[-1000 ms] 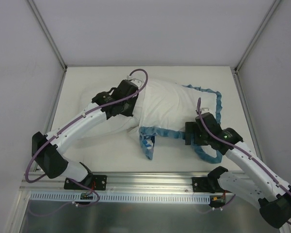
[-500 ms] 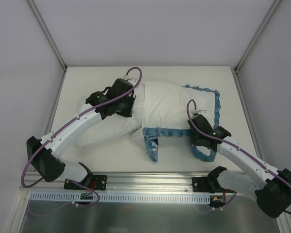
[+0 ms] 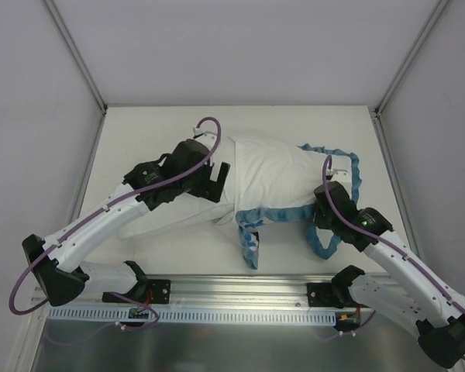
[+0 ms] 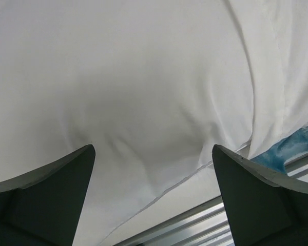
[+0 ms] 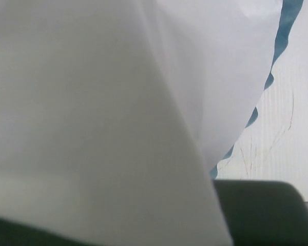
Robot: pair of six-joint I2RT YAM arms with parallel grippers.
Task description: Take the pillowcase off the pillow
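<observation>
The pillowcase (image 3: pixel 275 172) lies inside out at the table's middle, its white inside up and its teal-blue ruffle (image 3: pixel 273 213) along the near edge. The white pillow (image 3: pixel 184 218) sticks out of it to the left, under my left arm. My left gripper (image 3: pixel 219 184) hovers open over the pillow where it meets the case; in the left wrist view its gripper (image 4: pixel 154 197) spans the seamed pillow (image 4: pixel 138 118) with nothing held. My right gripper (image 3: pixel 326 209) is shut on the pillowcase at its right near edge; white pillowcase cloth (image 5: pixel 102 128) fills the right wrist view and partly hides the jaws.
The white table (image 3: pixel 294 124) has metal frame posts at its far corners and a metal rail (image 3: pixel 240 291) along the near edge. A loop of ruffle (image 3: pixel 352 172) lies to the right. Purple cables arch over both arms.
My left gripper opened, let go of the pillow and moved a little nearer. My right gripper shut on the pillowcase edge and drew it right; the case looks about as wide.
</observation>
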